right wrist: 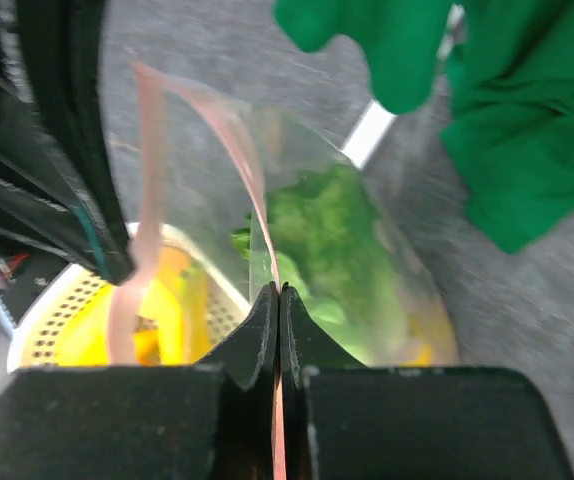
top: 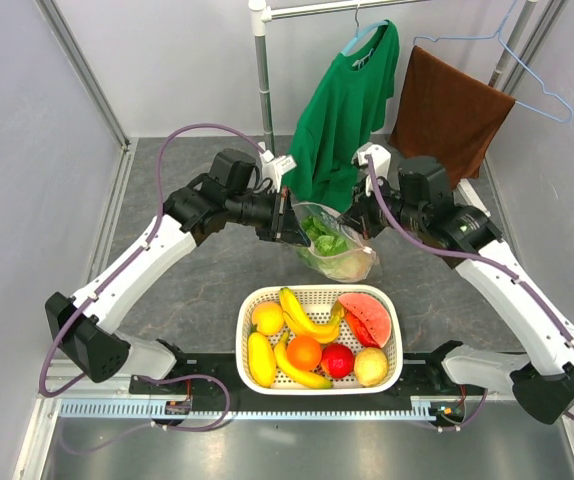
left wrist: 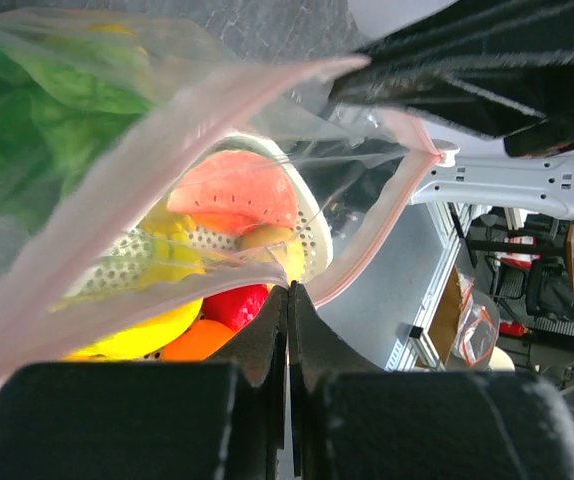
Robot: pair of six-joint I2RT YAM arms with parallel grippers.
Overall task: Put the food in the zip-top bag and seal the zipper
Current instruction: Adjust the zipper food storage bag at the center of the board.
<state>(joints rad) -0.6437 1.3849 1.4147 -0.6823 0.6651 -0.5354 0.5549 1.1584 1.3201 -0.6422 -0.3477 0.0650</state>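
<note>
The clear zip-top bag [top: 335, 245] hangs between my two grippers above the table behind the basket. The green cabbage [top: 324, 238] sits inside it, also in the right wrist view [right wrist: 337, 235] and the left wrist view [left wrist: 37, 120]. My left gripper [top: 285, 222] is shut on the bag's pinkish zipper [left wrist: 167, 150] edge. My right gripper [top: 359, 226] is shut on the zipper [right wrist: 237, 150] at the other side. The mouth gapes open between them. The orange [top: 304, 352] and a round yellow fruit [top: 268, 317] lie in the white basket [top: 319, 296].
The basket also holds bananas [top: 305, 318], a watermelon slice [top: 365, 318], a red fruit [top: 337, 360] and a pale fruit [top: 370, 366]. A green shirt [top: 347, 105] and brown towel [top: 449, 110] hang on a rack behind the bag.
</note>
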